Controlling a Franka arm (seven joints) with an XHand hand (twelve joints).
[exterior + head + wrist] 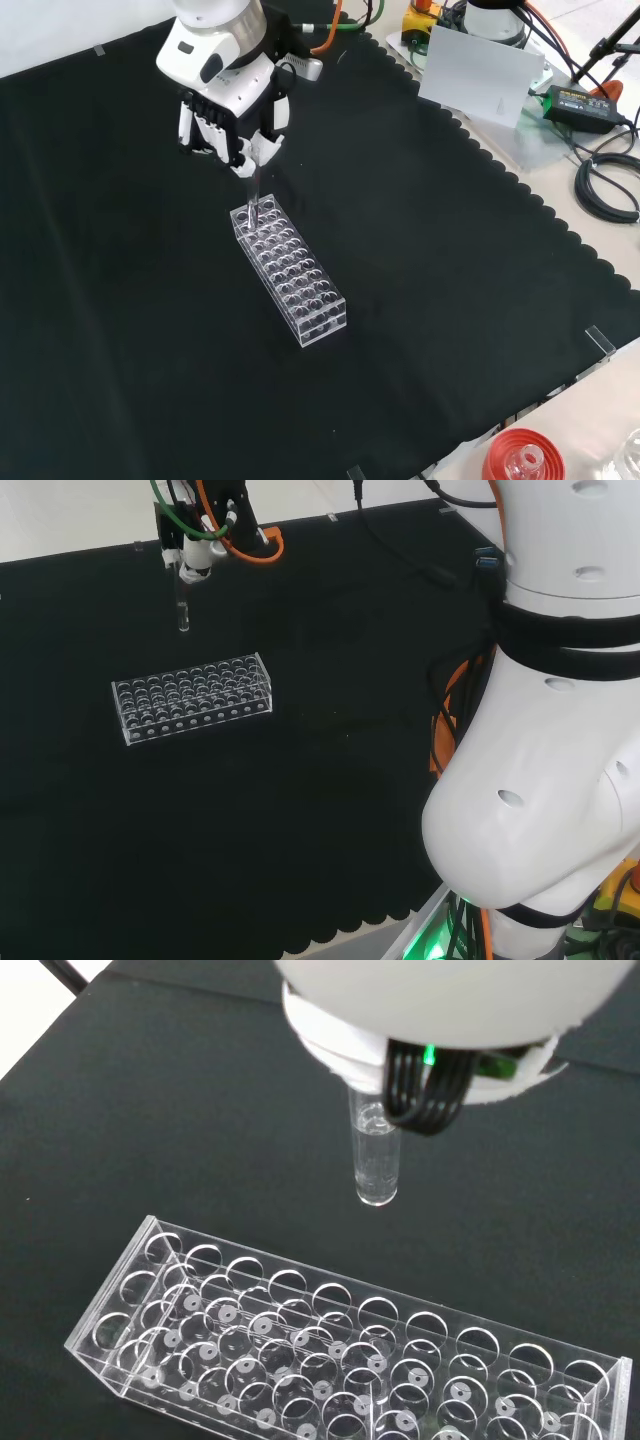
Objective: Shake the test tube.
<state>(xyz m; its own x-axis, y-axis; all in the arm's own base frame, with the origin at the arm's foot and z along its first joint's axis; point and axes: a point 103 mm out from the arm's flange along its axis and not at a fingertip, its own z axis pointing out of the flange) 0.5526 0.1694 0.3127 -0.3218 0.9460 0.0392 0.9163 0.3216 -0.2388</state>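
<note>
The hand (197, 552) hangs over the black cloth with its fingers curled round a clear glass test tube (182, 613), which points straight down. In the head view the tube's tip is above and behind the left part of a clear plastic tube rack (192, 697) with many empty holes. Seen from the front, the hand (232, 120) holds the tube (254, 195) just above the far end of the rack (290, 268). The wrist view shows the tube (374, 1157) clear of the rack (340, 1352), not in any hole.
The arm's white links (545, 730) stand at the right of the head view. Cables (440, 570) lie at the cloth's back. In the front view a red ribbed stand (520, 458) sits off the cloth's near edge, and a white sheet (478, 75) and power cables (600, 175) lie beyond its far right.
</note>
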